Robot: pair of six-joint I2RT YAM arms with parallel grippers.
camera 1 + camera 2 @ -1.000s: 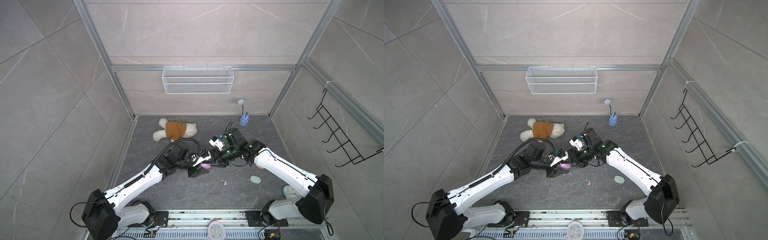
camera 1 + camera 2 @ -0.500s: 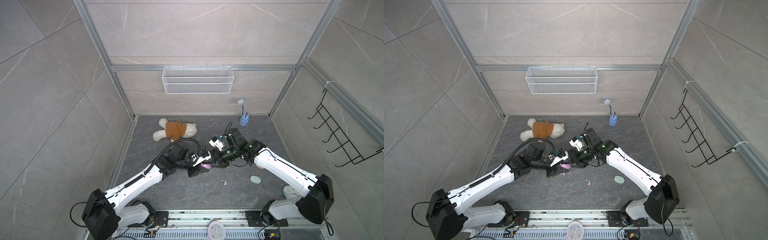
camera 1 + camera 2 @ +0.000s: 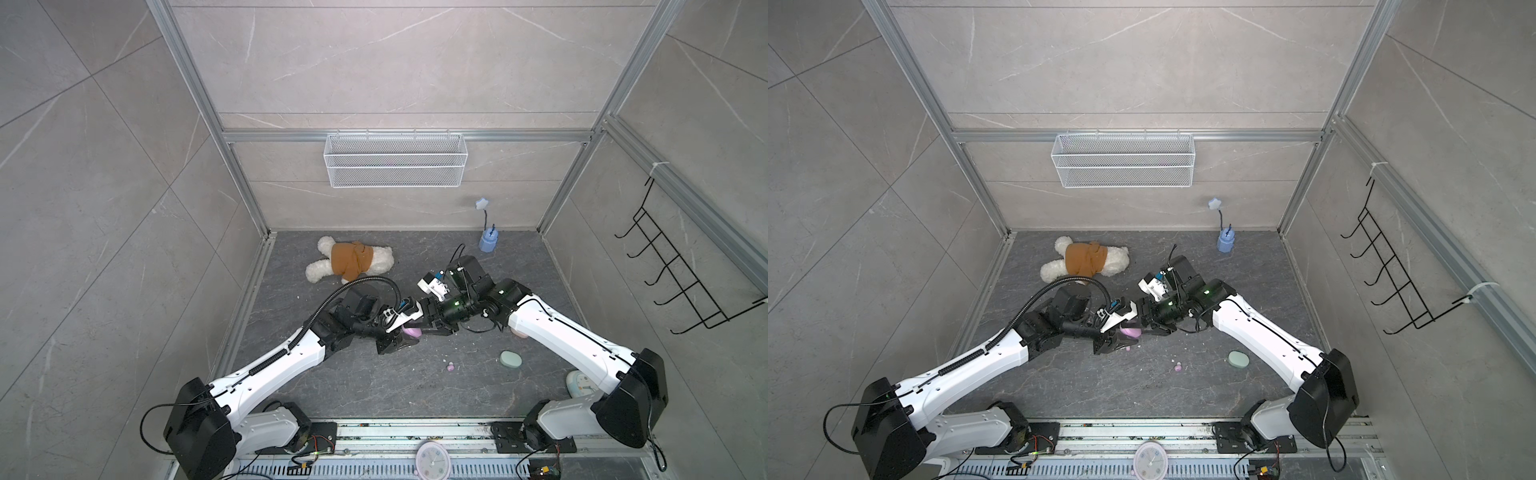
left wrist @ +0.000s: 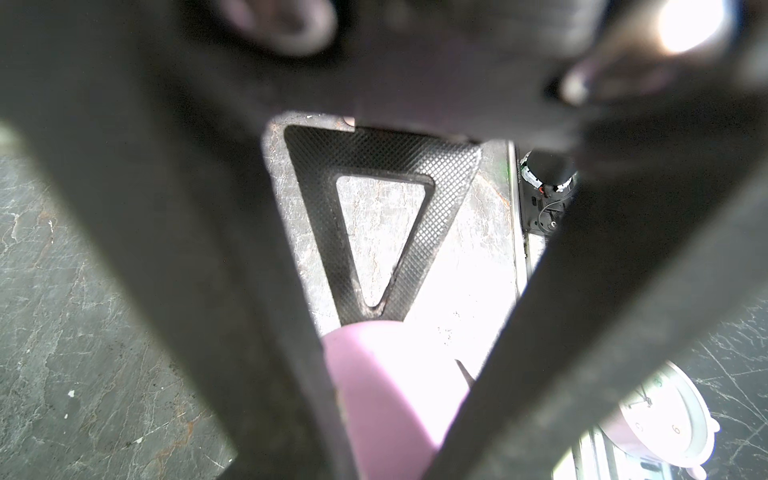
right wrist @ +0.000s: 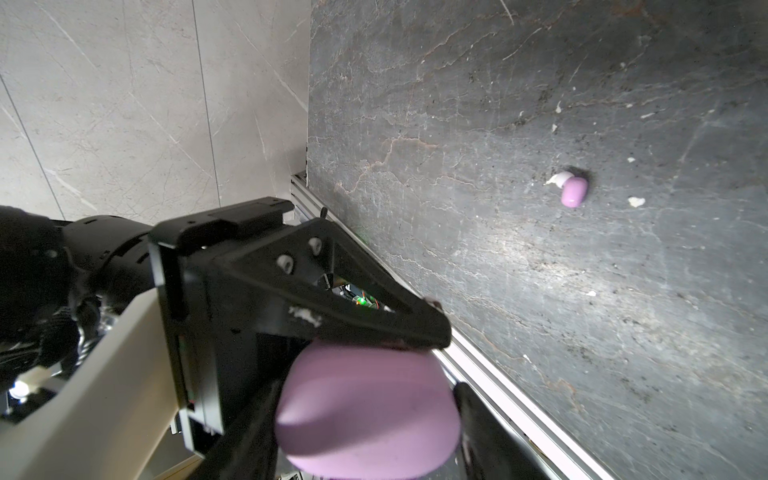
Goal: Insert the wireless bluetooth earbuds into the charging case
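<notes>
In both top views the lilac charging case point(image 3: 412, 331) is clamped by the left gripper point(image 3: 409, 335), the right gripper point(image 3: 428, 323) beside it. From the left wrist, it is seen between dark fingers point(image 4: 174, 257). From the right wrist, a lilac earbud point(image 5: 574, 192) is seen on the floor point(image 5: 540, 332); the right jaws' state cannot be told.

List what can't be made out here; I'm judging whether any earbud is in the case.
Lilac case contents: the left gripper clamps over it in the right wrist view; too small in both top views.
Right gripper opening: cut off in its own wrist view, crowded in both top views.
Peach object: mostly under the right arm in a top view.
</notes>
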